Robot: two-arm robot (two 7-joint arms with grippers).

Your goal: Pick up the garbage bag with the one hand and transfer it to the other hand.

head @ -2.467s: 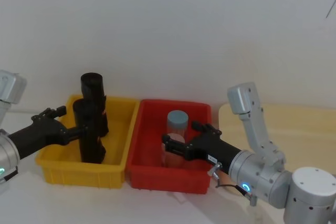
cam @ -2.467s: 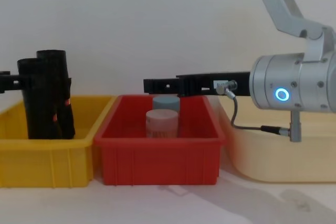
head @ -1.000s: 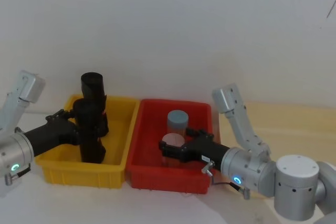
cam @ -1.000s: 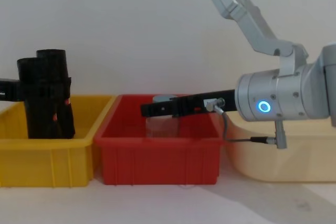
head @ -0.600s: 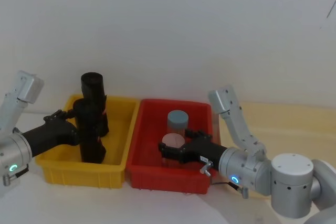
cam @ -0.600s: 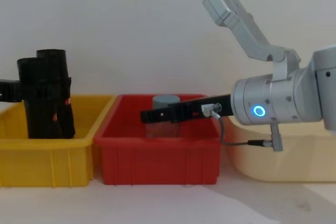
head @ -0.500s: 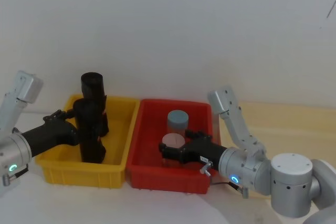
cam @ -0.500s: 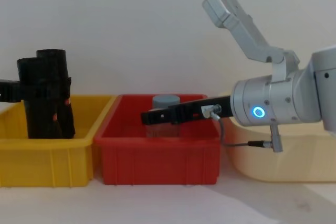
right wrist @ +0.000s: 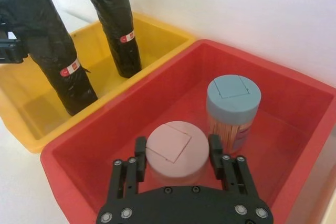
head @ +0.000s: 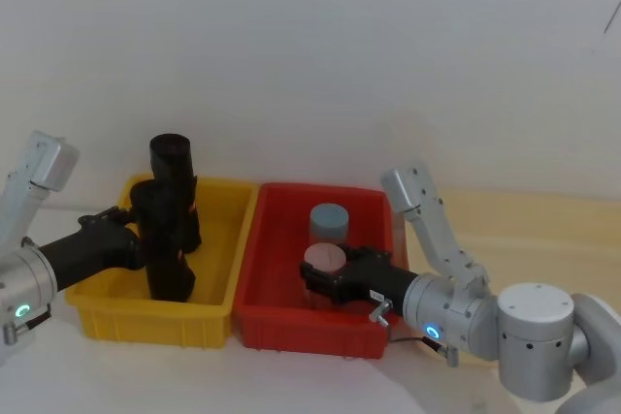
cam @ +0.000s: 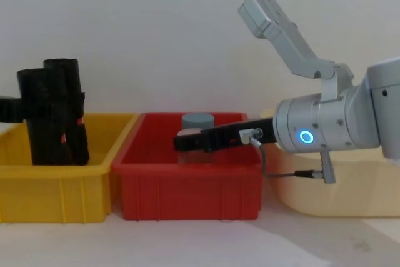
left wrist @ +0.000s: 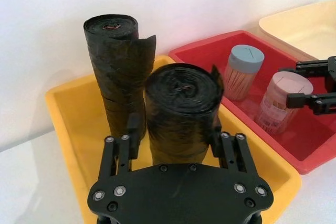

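The garbage bag (head: 163, 239) (left wrist: 181, 108) (right wrist: 47, 40) (cam: 40, 117), a wrinkled black roll, stands near the front of the yellow bin (head: 146, 322), leaning slightly. My left gripper (head: 141, 244) (left wrist: 173, 127), on the green-ringed wrist, reaches in from the left edge and is shut on its middle, one finger on each side. A second black roll (head: 175, 181) (left wrist: 118, 61) stands just behind. My right gripper (head: 330, 273) (right wrist: 177, 148) (cam: 181, 143), on the blue-ringed wrist, is inside the red bin (head: 310, 332) and shut on a pink-lidded jar (head: 323, 257) (right wrist: 173, 150).
A jar with a grey-blue lid (head: 328, 225) (right wrist: 233, 103) stands behind the pink one in the red bin. A cream tray (head: 543, 230) (cam: 337, 192) lies to the right of the red bin. The white wall is close behind the bins.
The right gripper dropped into the red bin and shut around the pink-lidded jar, which shifted slightly right. The left gripper tightened on the front roll, which now tilts a little.
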